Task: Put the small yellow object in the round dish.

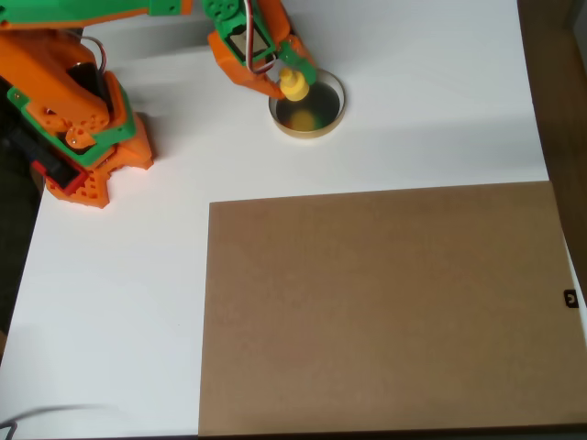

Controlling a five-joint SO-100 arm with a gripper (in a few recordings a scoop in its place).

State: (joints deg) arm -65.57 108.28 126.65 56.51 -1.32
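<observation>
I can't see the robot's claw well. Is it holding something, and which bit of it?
Yes. The tool holds the small yellow object above the round dish, seemingly by the wider body.

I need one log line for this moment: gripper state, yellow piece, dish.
gripper: shut on yellow piece | yellow piece: held over dish, not yet released | dish: on white table, beside brown board

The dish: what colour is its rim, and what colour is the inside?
The dish has a pale cream rim and a dark inside, seen in the overhead view.
</observation>
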